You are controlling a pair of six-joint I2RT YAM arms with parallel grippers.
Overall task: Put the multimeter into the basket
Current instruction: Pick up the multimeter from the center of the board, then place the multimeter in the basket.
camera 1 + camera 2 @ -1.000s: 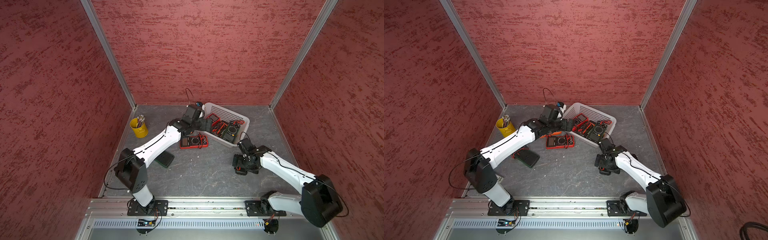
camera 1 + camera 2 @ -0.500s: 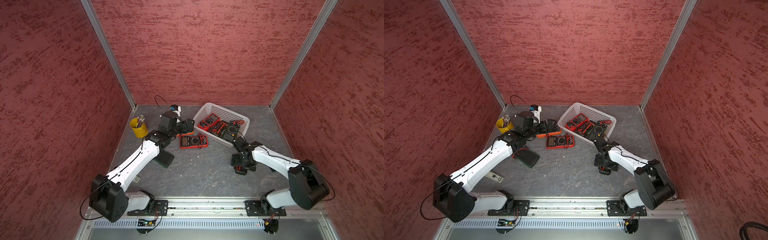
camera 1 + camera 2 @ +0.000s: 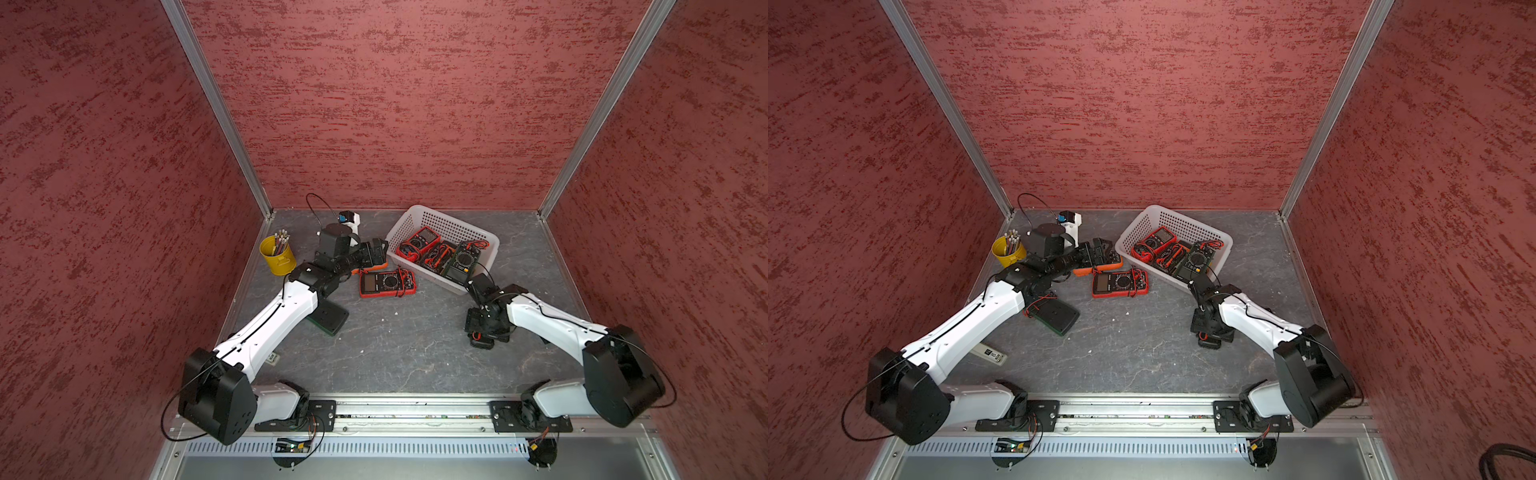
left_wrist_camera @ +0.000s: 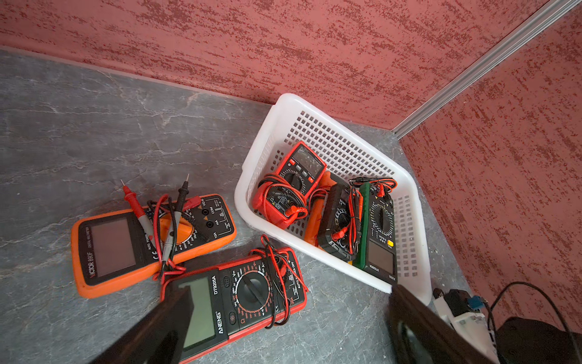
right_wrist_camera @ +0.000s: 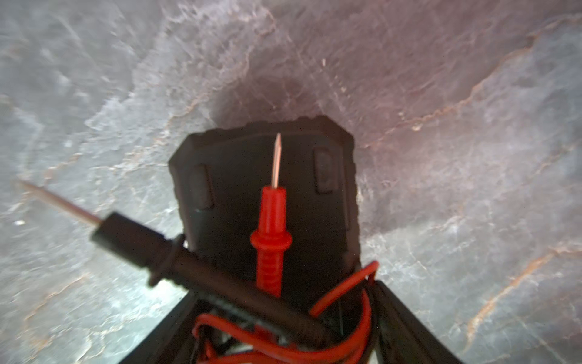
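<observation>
The black multimeter (image 5: 239, 164) lay on the table (image 5: 472, 157) near but outside the basket (image 3: 453, 226), between the right gripper's (image 5: 285, 290) fingers (image 5: 406, 334), which hugged its sides; whether they pinched it was unclear. Its near end was hidden by probe wires (image 5: 367, 309). The left gripper's (image 4: 289, 291) fingers stood wide apart.
</observation>
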